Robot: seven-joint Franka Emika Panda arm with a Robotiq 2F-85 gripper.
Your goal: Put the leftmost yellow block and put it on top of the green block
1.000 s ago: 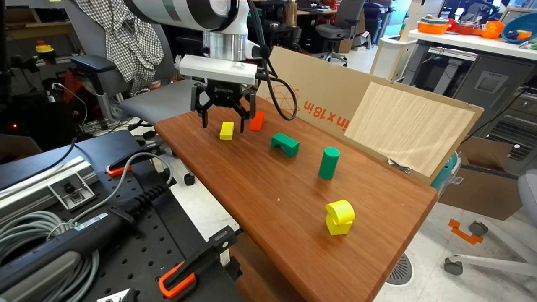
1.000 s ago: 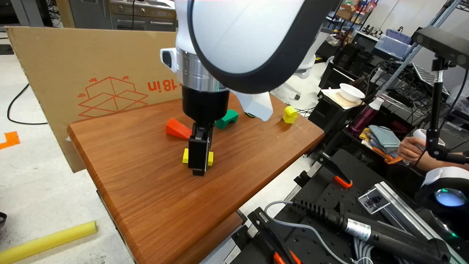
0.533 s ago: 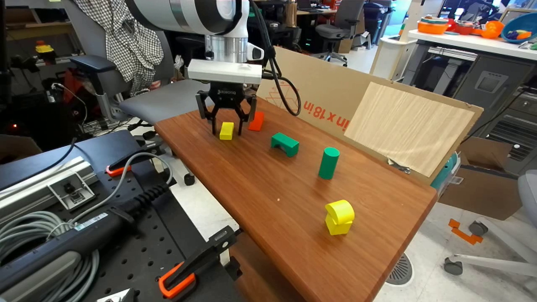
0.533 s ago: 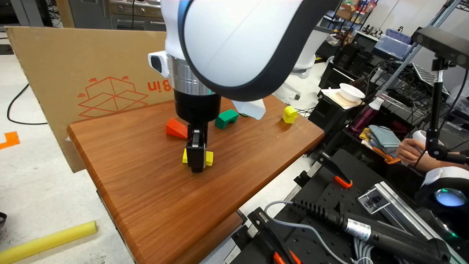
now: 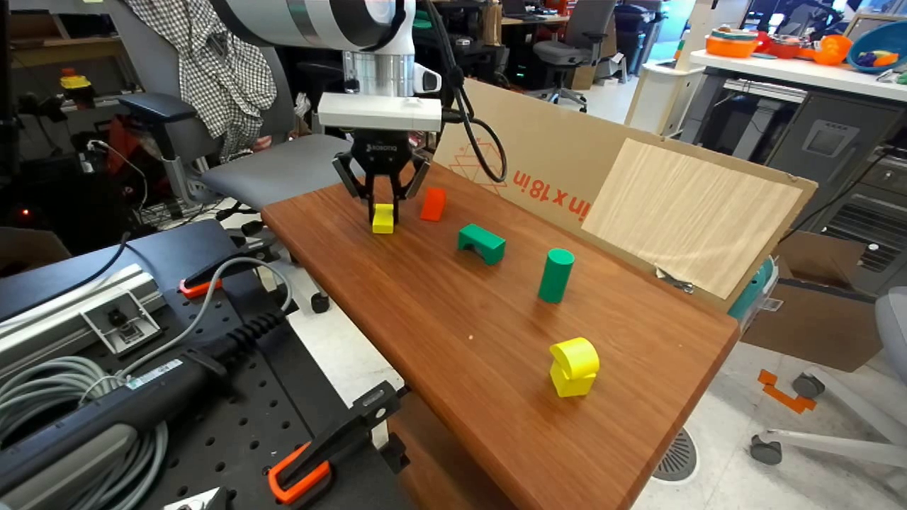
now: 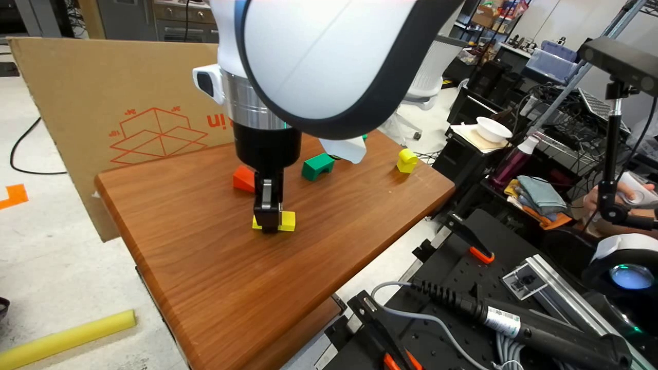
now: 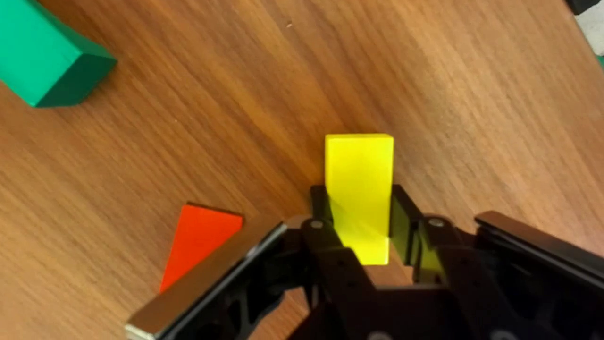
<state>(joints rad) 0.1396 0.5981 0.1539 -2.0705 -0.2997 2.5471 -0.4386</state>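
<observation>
The leftmost yellow block (image 5: 382,222) is low on the wooden tabletop, towards its far end; I cannot tell whether it has left the surface. My gripper (image 5: 382,217) points down over it, shut on its two long sides. In the wrist view the yellow block (image 7: 359,174) lies between the black fingers (image 7: 405,222), its front part sticking out beyond them. Part of the yellow block (image 6: 288,221) is hidden behind a finger in an exterior view. The green block (image 5: 482,242), a low arch, rests on the table apart from the gripper; a green block (image 7: 52,56) end shows at the wrist view's upper left.
An orange-red wedge (image 5: 434,205) lies close beside the gripper. A green cylinder (image 5: 555,276) stands upright past the arch. Farther along, a rounded yellow piece (image 5: 575,356) sits on another yellow block (image 5: 571,384). A cardboard sheet (image 5: 538,134) stands along one table edge.
My gripper came down over the yellow block, and its fingers moved together from wide apart onto the block's sides. The block shifted very slightly. The other blocks stayed where they were.
</observation>
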